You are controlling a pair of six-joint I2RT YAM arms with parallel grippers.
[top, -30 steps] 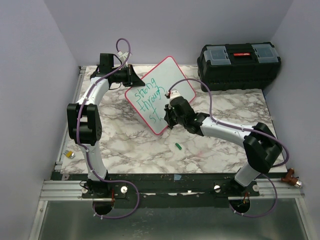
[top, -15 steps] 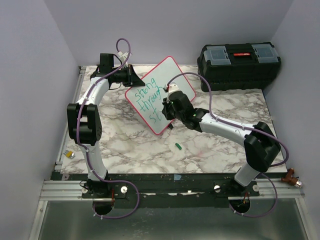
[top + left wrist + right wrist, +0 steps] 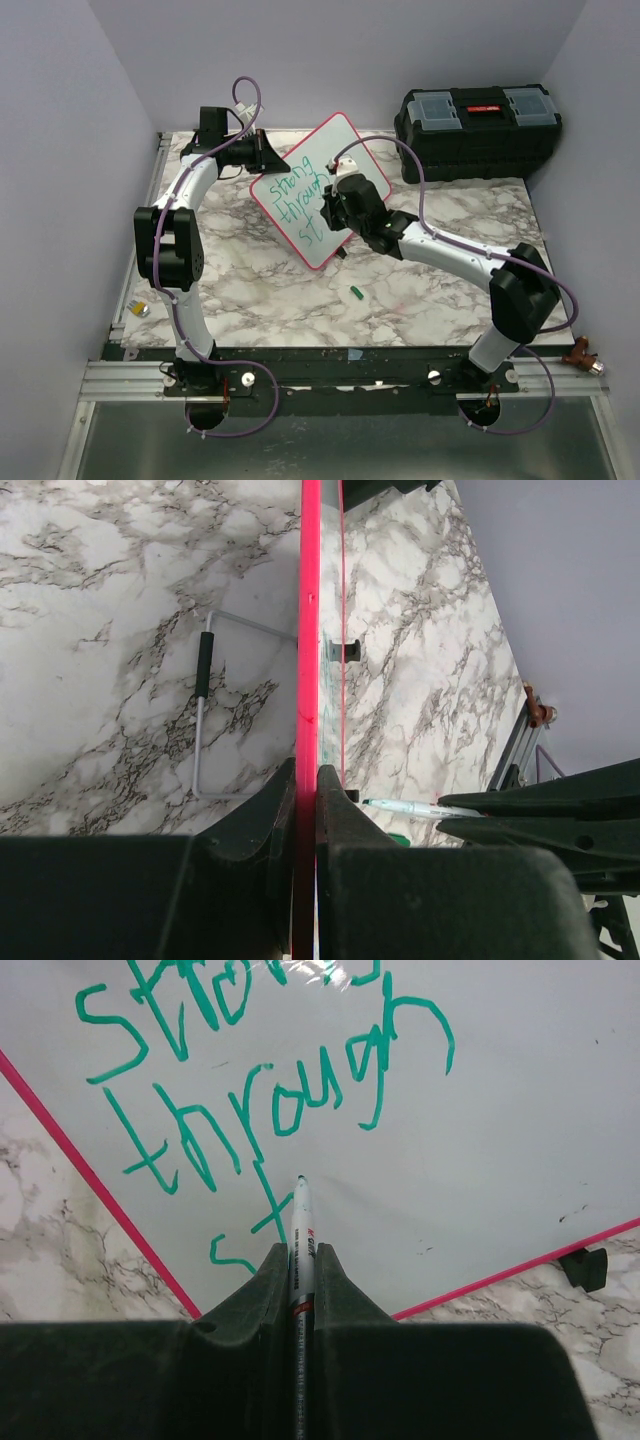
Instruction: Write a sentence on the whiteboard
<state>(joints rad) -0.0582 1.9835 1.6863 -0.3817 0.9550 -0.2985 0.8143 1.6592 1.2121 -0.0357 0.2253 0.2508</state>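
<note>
The whiteboard point(image 3: 350, 160) stands tilted at the upper centre of the worktop point(image 3: 250, 290). The left gripper point(image 3: 270, 158) has its jaws closed on the board's pink upper-left edge. The right gripper point(image 3: 299, 1260) has its jaws clamped on a marker point(image 3: 300, 1210), whose tip is near the third line of the sentence point(image 3: 270, 1110). Bare board remains to the right, and the toolbox point(image 3: 478, 120) sits well apart.

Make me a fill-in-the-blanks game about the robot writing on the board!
1. The left pincer grips the edge of the ____.
2. The right pincer is shut on a ____.
3. The sentence is written in ____ ink.
4. Its second line reads ____.

Missing words: whiteboard, marker, green, through.
</note>
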